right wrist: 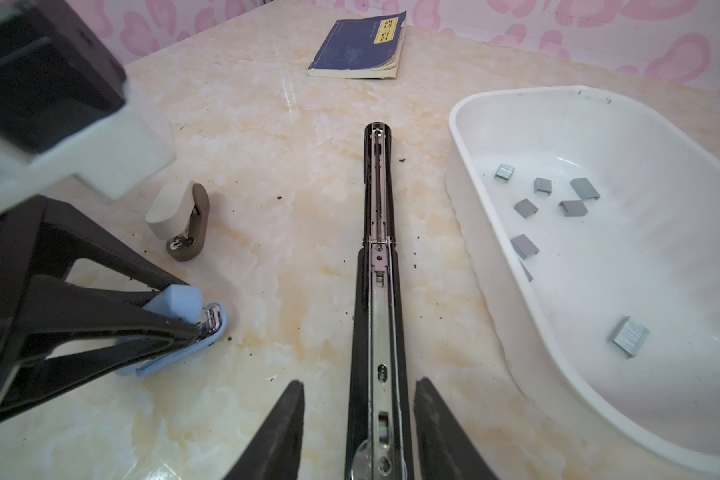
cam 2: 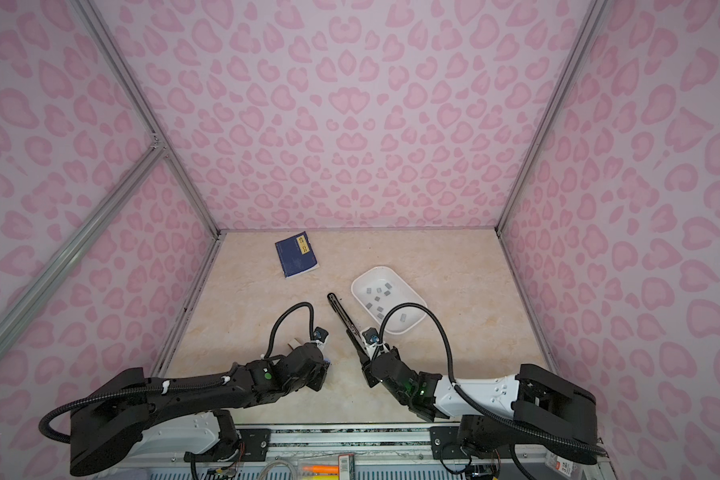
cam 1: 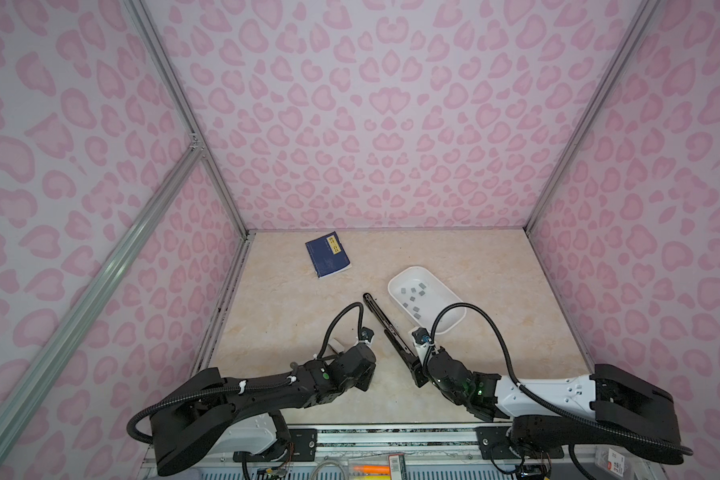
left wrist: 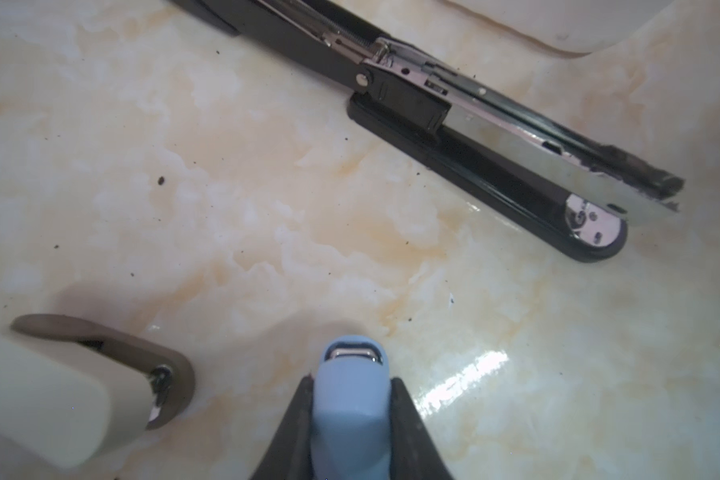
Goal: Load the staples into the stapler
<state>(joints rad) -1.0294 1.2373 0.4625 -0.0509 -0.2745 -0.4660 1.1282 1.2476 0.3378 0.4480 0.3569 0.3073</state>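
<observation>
The open long black stapler (right wrist: 377, 199) looked empty; tiny grey staples (right wrist: 524, 245) sat in a white plastic tub (right wrist: 456, 120). The left pincer (left wrist: 352, 378) squeezed a small blue stapler (left wrist: 350, 419); the right pincer (right wrist: 359, 383) stood partly open.

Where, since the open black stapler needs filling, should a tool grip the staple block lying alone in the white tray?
Probably pinch the staple block across two opposite sides, coming straight down: it lies flat on the white tray floor, and the raised wall blocks any sideways approach.
</observation>
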